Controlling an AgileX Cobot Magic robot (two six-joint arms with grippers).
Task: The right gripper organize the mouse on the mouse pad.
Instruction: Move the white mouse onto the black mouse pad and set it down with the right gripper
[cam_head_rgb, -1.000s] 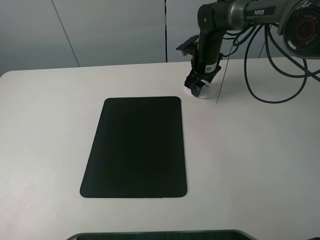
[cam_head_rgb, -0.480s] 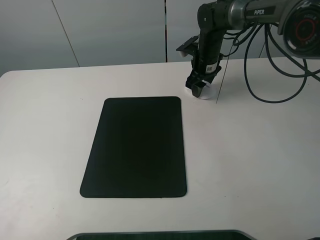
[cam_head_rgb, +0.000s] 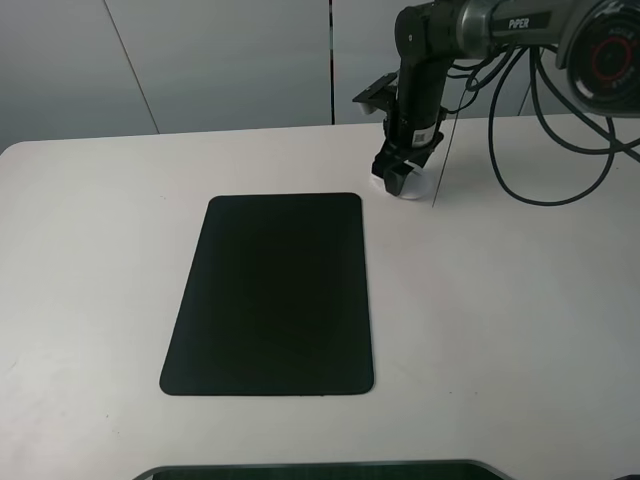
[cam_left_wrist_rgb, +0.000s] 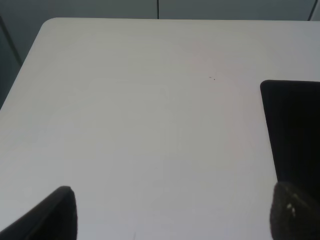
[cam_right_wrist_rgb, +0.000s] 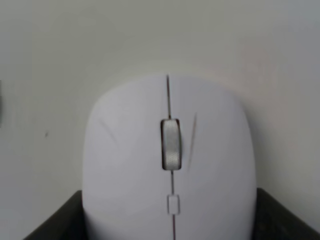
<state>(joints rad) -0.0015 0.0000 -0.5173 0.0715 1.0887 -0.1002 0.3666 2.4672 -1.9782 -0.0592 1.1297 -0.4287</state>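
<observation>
The white mouse (cam_head_rgb: 412, 189) lies on the white table just beyond the far right corner of the black mouse pad (cam_head_rgb: 275, 295). My right gripper (cam_head_rgb: 393, 175) points straight down on it. In the right wrist view the mouse (cam_right_wrist_rgb: 170, 165) fills the picture, scroll wheel in the middle, and my black fingers (cam_right_wrist_rgb: 55, 225) press against both of its sides. The mouse rests on the table. My left gripper (cam_left_wrist_rgb: 172, 215) is open and empty over bare table, with the pad's edge (cam_left_wrist_rgb: 295, 130) beside it.
Black cables (cam_head_rgb: 540, 150) hang from the right arm over the back right of the table (cam_head_rgb: 500, 320). A dark rim (cam_head_rgb: 320, 470) shows at the front edge. A grey wall stands behind the table.
The right gripper's fingers have drawn in around the mouse. The mouse and the pad have not moved.
</observation>
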